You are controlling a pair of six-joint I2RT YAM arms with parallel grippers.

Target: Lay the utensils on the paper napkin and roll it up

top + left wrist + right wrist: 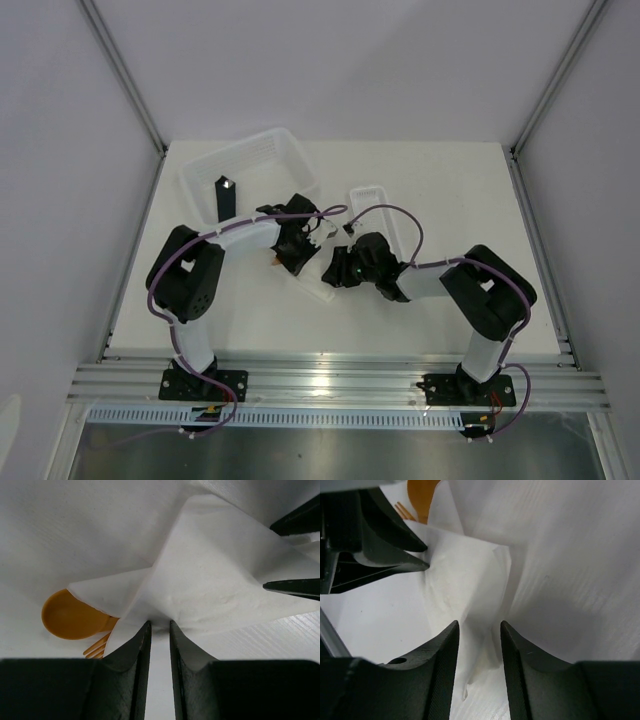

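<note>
While the left gripper (160, 624) clamps the thin white paper napkin (225, 570) beside orange plastic utensils (70, 615), the right gripper (479, 623) gapes astride its fold

Both arms reach in over the paper napkin (225, 570), elbows bent and wrists tipped down. The left arm (240, 238) comes in from the napkin's left side. Its left gripper (160, 626) is nipped almost closed on a raised fold of the sheet. The right arm (445, 280) angles in from the napkin's right side, and the right gripper (480, 627) stands parted, one finger on either side of the fold. The two sets of fingertips sit near each other above the napkin, nearly nose to nose.
</note>
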